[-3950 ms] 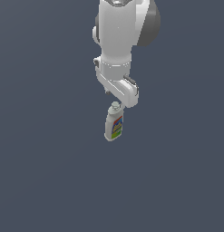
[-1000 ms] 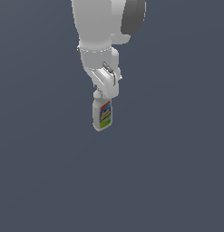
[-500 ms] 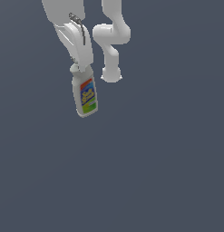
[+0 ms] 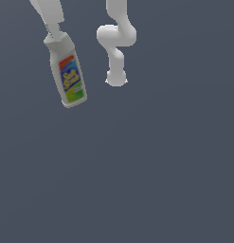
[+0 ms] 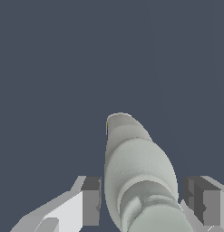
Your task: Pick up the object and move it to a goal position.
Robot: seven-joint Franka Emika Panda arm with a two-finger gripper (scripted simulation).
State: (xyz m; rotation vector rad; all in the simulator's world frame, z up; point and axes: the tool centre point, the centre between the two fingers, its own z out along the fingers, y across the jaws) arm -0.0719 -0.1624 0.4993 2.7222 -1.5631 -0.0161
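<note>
The white cleanser bottle (image 4: pixel 68 78) hangs in the air at the exterior view's upper left, tilted, with its red, blue, yellow and green label facing the camera. My gripper (image 4: pixel 54 34) holds it by the capped neck from above; the hand is partly cut off by the frame's top edge. In the wrist view the bottle (image 5: pixel 138 172) runs away from the camera between my gripper's (image 5: pixel 143 201) two fingers (image 5: pixel 90 199), capped neck nearest. The jaws stand on either side of the neck, shut on it.
My arm's own white links (image 4: pixel 116 42) stand in the exterior view's upper middle, to the right of the bottle. A plain dark grey floor (image 4: pixel 137 180) fills everything else in both views.
My gripper has carried the bottle up and toward the exterior view's left. The bottle now looks larger and more tilted, and the arm's links show beside it.
</note>
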